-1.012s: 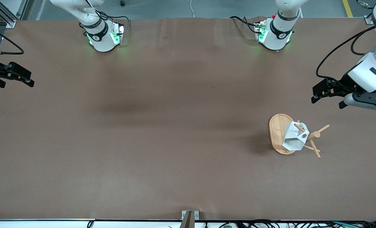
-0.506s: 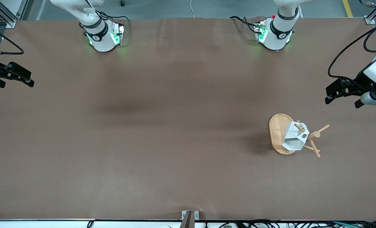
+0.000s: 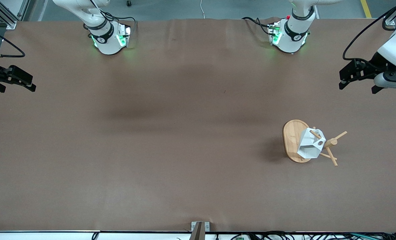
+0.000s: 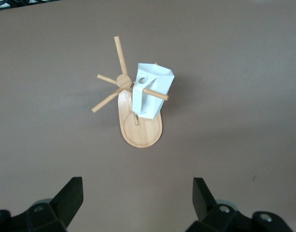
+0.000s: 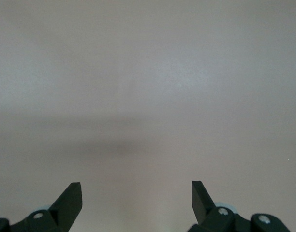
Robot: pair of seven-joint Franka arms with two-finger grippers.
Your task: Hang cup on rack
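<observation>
Small faceted white cup hangs threaded on a thin peg of the light bamboo mug-tree rack, lower right of the front frame on the brown worktop. Left tool, fingers apart and empty, hovers at the right edge; right tool, fingers apart, waits at the left edge. Risk, as judged: the cup sits tilted, so a knock to the rack could slide it off.
</observation>
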